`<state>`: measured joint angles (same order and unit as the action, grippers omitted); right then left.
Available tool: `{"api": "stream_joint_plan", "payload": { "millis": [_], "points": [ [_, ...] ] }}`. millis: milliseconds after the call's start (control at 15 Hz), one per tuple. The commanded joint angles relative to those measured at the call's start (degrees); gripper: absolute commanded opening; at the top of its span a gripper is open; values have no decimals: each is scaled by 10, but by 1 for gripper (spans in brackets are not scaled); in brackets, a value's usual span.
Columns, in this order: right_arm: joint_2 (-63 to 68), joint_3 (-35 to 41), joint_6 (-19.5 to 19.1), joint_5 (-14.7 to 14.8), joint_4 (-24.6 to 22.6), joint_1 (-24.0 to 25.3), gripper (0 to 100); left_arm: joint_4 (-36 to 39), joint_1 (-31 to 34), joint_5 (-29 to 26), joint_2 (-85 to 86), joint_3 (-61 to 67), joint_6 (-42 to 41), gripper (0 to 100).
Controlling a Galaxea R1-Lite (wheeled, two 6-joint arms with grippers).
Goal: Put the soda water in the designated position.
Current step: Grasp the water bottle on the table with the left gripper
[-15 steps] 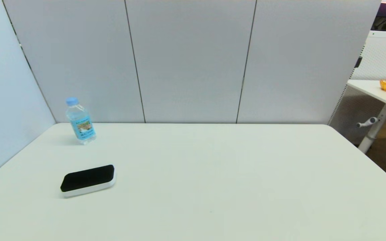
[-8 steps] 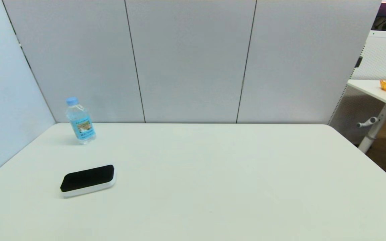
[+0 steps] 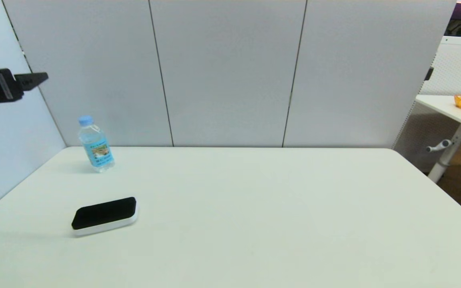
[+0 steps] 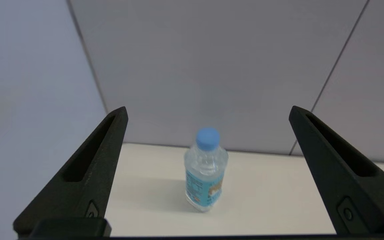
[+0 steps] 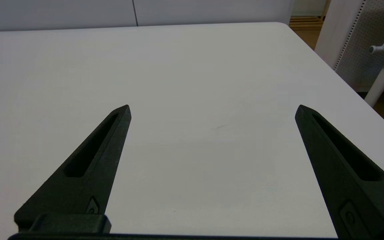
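Left wrist view — soda water (image 4: 206, 170) stands upright beyond the wide-spread left claw (image 4: 207, 111), untouched.

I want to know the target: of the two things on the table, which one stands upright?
The soda water, standing capped near the table's far left corner; the black-topped eraser lies flat nearer the robot.
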<state>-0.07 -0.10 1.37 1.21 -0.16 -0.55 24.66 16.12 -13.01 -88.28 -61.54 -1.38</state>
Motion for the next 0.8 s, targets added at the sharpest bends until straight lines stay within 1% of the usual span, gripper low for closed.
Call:
{"api": "stream_joint_plan", "payload": {
  "millis": [67, 133, 267, 467, 667, 800],
  "points": [
    [0, 0, 0, 0, 0, 0, 100, 160, -1, -28, -96, 95, 1, 100],
    [0, 0, 0, 0, 0, 0, 100, 200, -1, -35, -118, 117, 1, 100],
    [0, 0, 0, 0, 0, -1, 100, 254, -2, -42, -160, 145, 0, 100],
    [0, 0, 0, 0, 0, 0, 100, 333, -2, -62, -226, 153, 0, 100],
    [0, 0, 0, -1, 0, 0, 100, 380, -4, -65, -283, 151, 0, 100],
    [0, 0, 0, 0, 0, 0, 100, 390, -6, -67, -307, 136, 0, 100]
  ]
}}
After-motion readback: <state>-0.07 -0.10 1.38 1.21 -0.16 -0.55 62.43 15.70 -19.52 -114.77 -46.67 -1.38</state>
